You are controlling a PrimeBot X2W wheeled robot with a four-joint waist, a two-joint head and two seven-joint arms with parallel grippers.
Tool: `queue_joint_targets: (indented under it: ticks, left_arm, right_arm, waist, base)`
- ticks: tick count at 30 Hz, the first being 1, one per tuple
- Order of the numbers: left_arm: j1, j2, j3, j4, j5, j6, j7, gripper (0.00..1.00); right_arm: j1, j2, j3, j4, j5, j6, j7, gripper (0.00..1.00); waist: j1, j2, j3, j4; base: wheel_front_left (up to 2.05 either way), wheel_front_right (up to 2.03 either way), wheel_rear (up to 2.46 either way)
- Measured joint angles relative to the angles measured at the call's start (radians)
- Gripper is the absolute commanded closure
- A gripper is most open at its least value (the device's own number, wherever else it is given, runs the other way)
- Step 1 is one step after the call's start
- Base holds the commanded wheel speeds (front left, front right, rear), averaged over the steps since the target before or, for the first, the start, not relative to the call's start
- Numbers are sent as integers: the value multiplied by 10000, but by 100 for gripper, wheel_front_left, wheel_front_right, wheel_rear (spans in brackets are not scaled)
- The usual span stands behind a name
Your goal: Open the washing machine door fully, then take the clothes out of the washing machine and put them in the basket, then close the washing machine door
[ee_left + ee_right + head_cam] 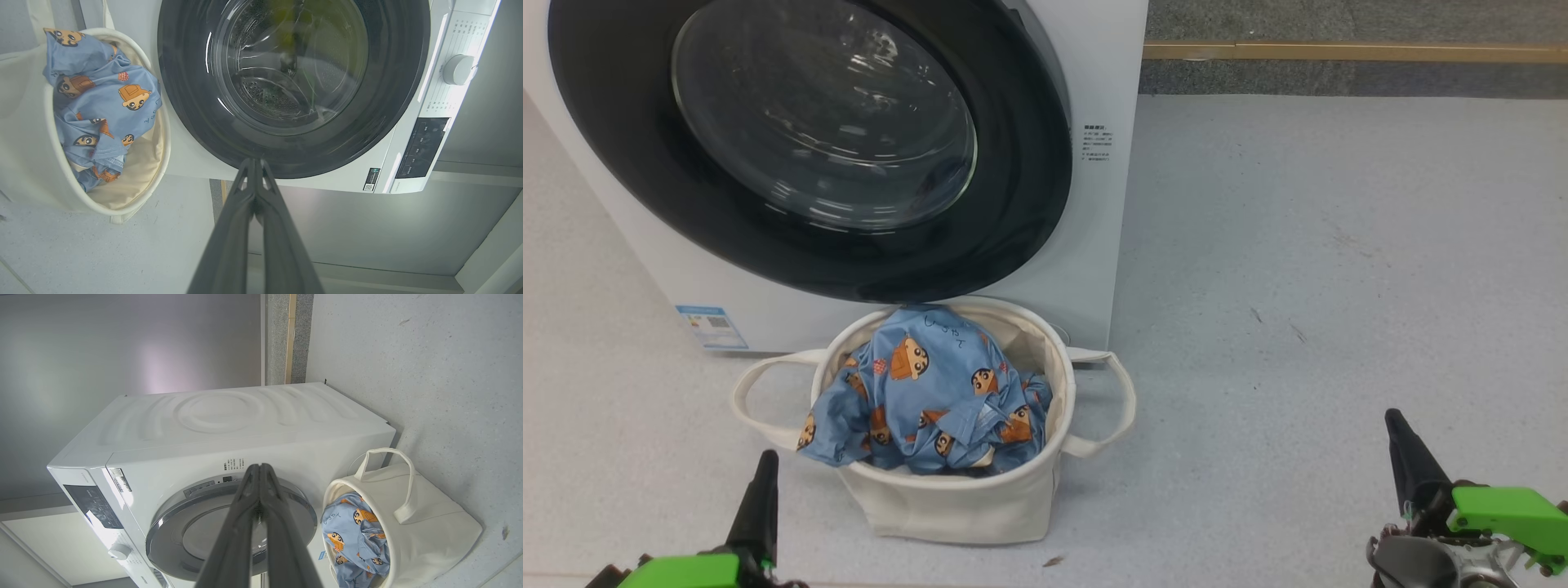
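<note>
The washing machine (1094, 204) (196, 155) (253, 424) stands at the back left, its door (817, 139) (294, 81) (196, 535) slightly ajar. Through the glass I see a bare steel drum. Light-blue clothes (931, 392) (102, 102) (351, 539) printed with cartoon faces are piled in the cream basket (964, 506) (24, 143) (425, 522), which sits on the floor just in front of the machine. My left gripper (765, 461) (255, 163) is shut, low at the left near the basket. At the lower right my right gripper (1395, 420) (259, 468) is also shut, holding nothing.
Pale grey floor (1339, 269) spreads to the right of the machine and basket. A dark strip with a wooden edge (1356, 51) runs along the back. The basket's loop handles (1111, 400) stick out on both sides.
</note>
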Motion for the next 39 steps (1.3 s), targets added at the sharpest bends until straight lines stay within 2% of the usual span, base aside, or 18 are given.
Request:
queue_joint_targets:
  ticks: [39]
  left_arm:
    - [0,-2,4,0,0,0,0,100]
  right_arm:
    - [0,65,-71,4,-63,0,31,100]
  waist:
    - [-1,0,0,0]
  base:
    - [0,0,0]
